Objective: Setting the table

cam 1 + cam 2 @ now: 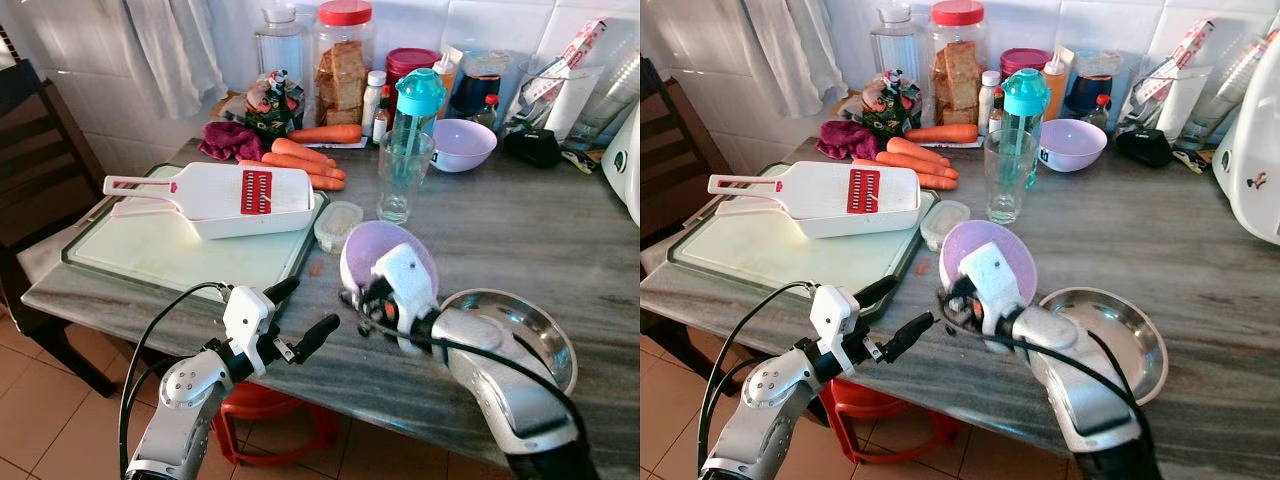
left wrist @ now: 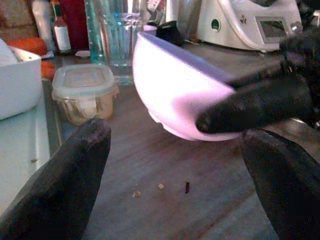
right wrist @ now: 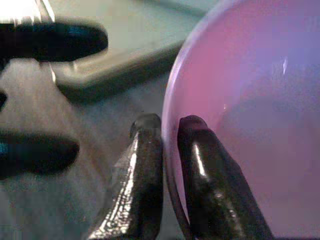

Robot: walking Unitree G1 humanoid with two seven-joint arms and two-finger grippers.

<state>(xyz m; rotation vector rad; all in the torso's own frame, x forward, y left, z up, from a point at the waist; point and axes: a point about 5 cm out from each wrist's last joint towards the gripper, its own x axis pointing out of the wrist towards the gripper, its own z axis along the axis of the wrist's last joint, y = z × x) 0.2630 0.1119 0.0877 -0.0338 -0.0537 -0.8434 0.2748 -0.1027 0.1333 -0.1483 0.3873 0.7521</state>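
A white plastic cutting board (image 1: pixel 170 255) lies at the left end of the grey marble-pattern table (image 1: pixel 520 220). On it rests a white mandoline slicer with a red blade insert (image 1: pixel 215 195). Orange carrots (image 1: pixel 300 158) lie just behind the slicer. A small clear lidded plastic container (image 1: pixel 337 224) sits at the board's right edge.

The left gripper (image 1: pixel 298 313) hovers above the front table edge, fingers spread apart and holding nothing. It points toward the pale lilac plastic bowl (image 1: pixel 372 258).

The right gripper (image 3: pixel 169 127) is clamped on the rim of the pale lilac plastic bowl, one finger (image 3: pixel 142 165) outside the wall and one inside. The bowl is tilted steeply on edge, lifted off the table surface, near the table's front centre, just right of the cutting board.

A clear drinking glass (image 1: pixel 403 175) stands behind the bowl, with a teal-capped bottle (image 1: pixel 420 100) directly behind it. A round stainless steel plate (image 1: pixel 535 335) lies on the table just right of the held bowl. A second lilac bowl (image 1: pixel 460 143) stands upright near the tiled wall.
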